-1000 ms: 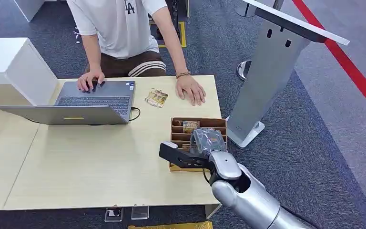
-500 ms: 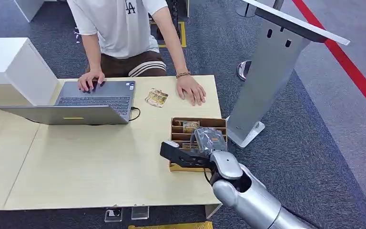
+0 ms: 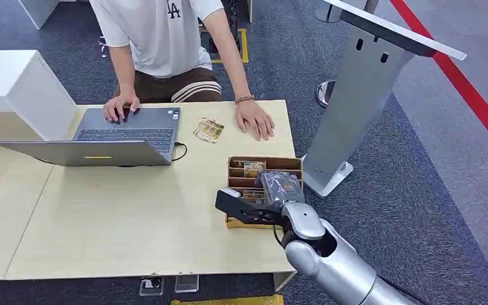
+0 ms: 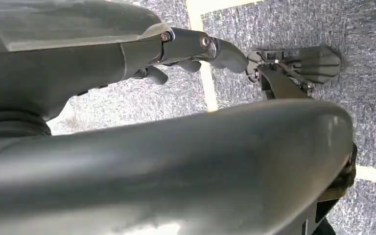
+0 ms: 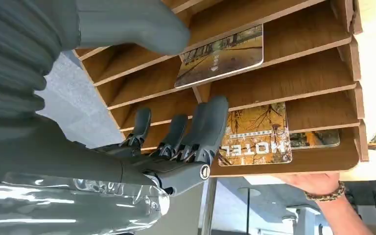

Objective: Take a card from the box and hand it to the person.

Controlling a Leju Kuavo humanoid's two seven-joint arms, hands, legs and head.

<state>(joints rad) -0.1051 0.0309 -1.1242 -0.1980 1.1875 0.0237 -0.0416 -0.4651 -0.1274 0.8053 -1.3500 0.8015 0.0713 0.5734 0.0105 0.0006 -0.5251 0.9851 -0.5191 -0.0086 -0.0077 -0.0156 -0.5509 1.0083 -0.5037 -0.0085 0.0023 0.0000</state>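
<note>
The right hand [image 5: 176, 147], fingers apart and empty, hovers over the box [image 3: 295, 164]; its card [image 5: 220, 56], at twelve o'clock, looks thin, stiff, slick—pinch its edge.

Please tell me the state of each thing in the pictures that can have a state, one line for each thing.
laptop: open, person's hand on it
wooden card box: open slots, cards standing in several
card on the table: lying flat, beside the person's other hand
right hand: over the box, fingers extended, holding nothing
left hand: hanging over the carpet, holding nothing
</note>
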